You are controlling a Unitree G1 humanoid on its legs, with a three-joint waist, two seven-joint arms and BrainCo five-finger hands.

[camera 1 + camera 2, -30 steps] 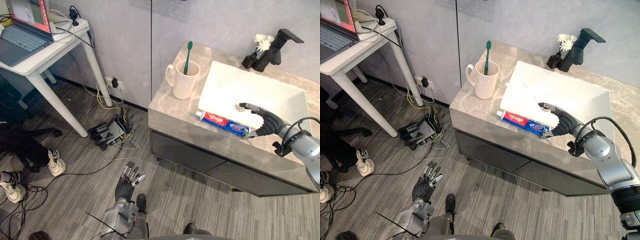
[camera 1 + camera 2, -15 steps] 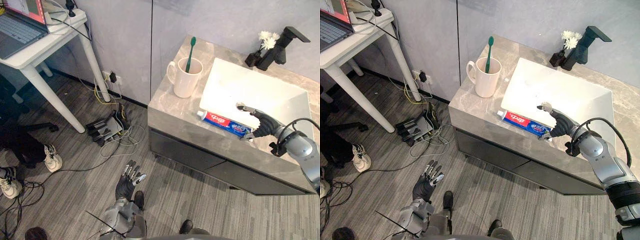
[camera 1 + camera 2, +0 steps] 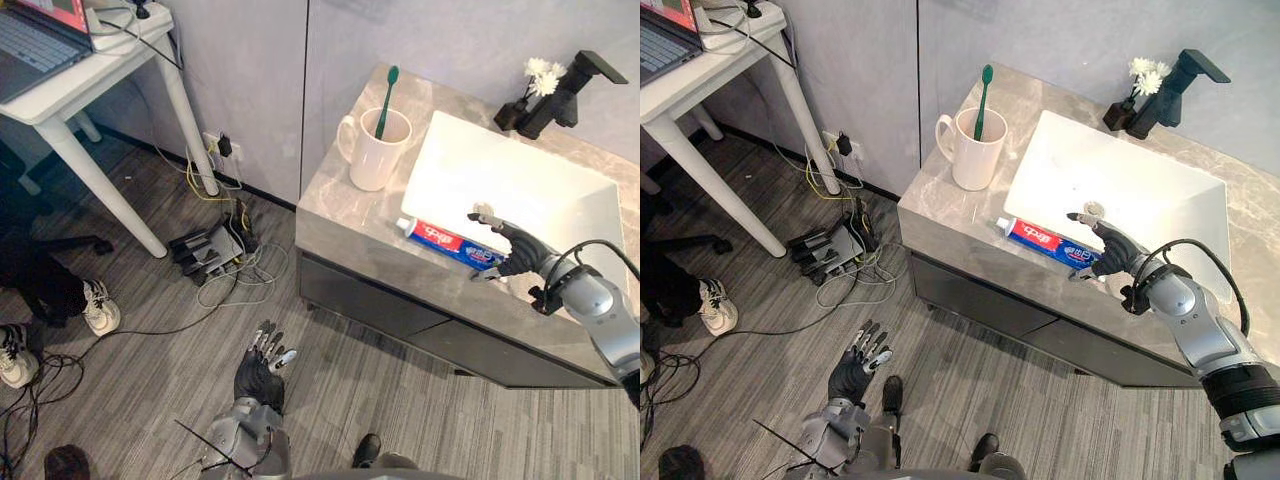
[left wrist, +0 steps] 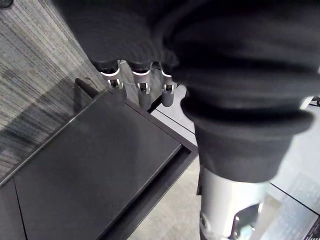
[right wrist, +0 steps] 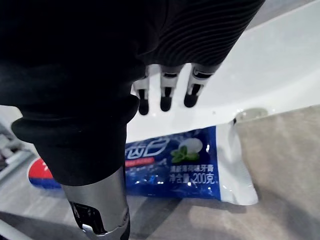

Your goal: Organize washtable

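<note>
A blue-and-red toothpaste tube [image 3: 445, 243] lies on the grey marble counter [image 3: 340, 215], along the front rim of the white sink [image 3: 510, 185]. My right hand [image 3: 515, 250] hovers over the tube's tail end with fingers and thumb spread open, holding nothing. In the right wrist view the fingertips [image 5: 165, 97] hang just above the tube [image 5: 185, 160]. A white mug [image 3: 372, 155] holding a green toothbrush [image 3: 385, 98] stands at the counter's back left. My left hand [image 3: 258, 372] hangs low over the floor with straight fingers [image 4: 142, 90].
A black faucet [image 3: 572, 88] and a small dark vase of white flowers [image 3: 525, 95] stand behind the sink. Dark cabinet drawers [image 3: 400, 320] run under the counter. To the left are a white desk [image 3: 70, 90] with a laptop, floor cables [image 3: 215, 255] and a person's shoes [image 3: 100, 305].
My right hand has moved left and a little lower, closer over the tube's tail end. The camera has shifted slightly. The left hand stays idle.
</note>
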